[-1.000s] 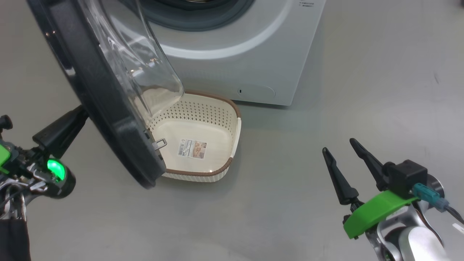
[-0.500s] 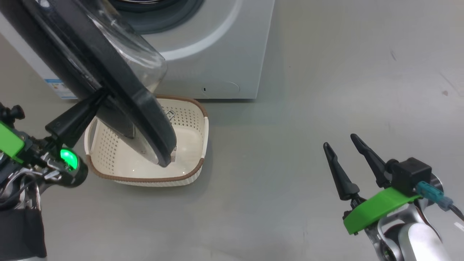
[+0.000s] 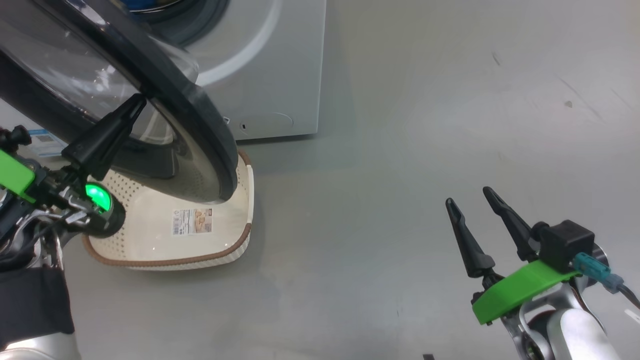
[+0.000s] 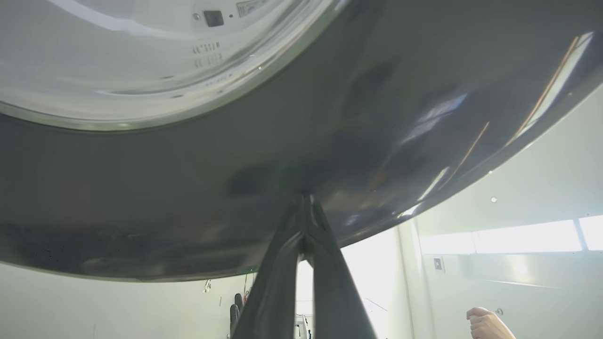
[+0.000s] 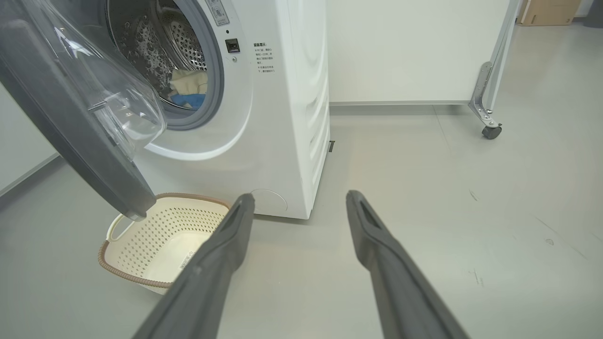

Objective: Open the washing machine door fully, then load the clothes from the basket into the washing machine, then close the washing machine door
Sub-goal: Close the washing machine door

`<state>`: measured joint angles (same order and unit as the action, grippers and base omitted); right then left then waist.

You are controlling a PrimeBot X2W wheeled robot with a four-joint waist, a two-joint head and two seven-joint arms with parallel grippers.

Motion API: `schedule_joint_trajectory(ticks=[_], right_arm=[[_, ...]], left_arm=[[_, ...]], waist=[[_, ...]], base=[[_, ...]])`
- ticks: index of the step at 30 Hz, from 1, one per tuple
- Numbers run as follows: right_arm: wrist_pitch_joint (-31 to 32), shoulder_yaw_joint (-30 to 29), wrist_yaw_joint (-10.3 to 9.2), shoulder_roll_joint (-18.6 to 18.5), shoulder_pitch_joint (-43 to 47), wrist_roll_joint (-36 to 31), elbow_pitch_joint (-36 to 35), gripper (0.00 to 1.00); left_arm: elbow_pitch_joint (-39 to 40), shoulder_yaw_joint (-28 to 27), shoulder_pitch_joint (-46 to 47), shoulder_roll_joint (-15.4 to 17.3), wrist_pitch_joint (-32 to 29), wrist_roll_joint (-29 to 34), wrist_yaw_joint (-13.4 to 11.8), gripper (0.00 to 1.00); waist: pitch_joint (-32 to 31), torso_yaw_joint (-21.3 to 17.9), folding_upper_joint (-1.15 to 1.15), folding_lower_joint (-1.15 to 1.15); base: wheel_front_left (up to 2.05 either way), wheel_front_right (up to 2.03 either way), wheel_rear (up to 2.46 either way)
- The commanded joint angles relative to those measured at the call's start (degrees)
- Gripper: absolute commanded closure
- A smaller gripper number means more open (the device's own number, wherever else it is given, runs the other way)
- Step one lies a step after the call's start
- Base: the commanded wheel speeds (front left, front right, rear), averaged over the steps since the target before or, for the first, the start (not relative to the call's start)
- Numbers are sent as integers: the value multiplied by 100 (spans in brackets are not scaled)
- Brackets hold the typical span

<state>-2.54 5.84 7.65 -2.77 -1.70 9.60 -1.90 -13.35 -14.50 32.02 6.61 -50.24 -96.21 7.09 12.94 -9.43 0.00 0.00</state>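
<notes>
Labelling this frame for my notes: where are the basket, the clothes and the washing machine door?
the basket (image 5: 155, 230), right wrist view, perforated inner wall.
the clothes (image 5: 188, 84), right wrist view, cream fold of the fabric.
the washing machine door (image 5: 70, 132), right wrist view, dark rim.

Head view looks down, right wrist view level, sharing the basket (image 3: 150, 245)

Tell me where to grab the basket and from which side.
Probably the white handle on the basket's right side, pinched from the right by the open right gripper. It stands clear at the rim, while the door overhangs the basket's left and far parts.
</notes>
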Motion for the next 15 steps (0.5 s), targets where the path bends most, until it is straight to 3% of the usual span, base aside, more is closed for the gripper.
schedule_joint_trajectory(ticks=[1, 15], right_arm=[[-66, 123, -16, -11, -261, 36, -164, 0], [-127, 173, -16, -10, -309, 93, -132, 0]], left_arm=[[158, -151, 264, 161, 23, 141, 40, 100], [-192, -303, 642, 85, 327, 459, 40, 100]], waist=[[8, -63, 0, 0], [96, -492, 0, 0]], base=[[0, 0, 0], [0, 0, 0]])
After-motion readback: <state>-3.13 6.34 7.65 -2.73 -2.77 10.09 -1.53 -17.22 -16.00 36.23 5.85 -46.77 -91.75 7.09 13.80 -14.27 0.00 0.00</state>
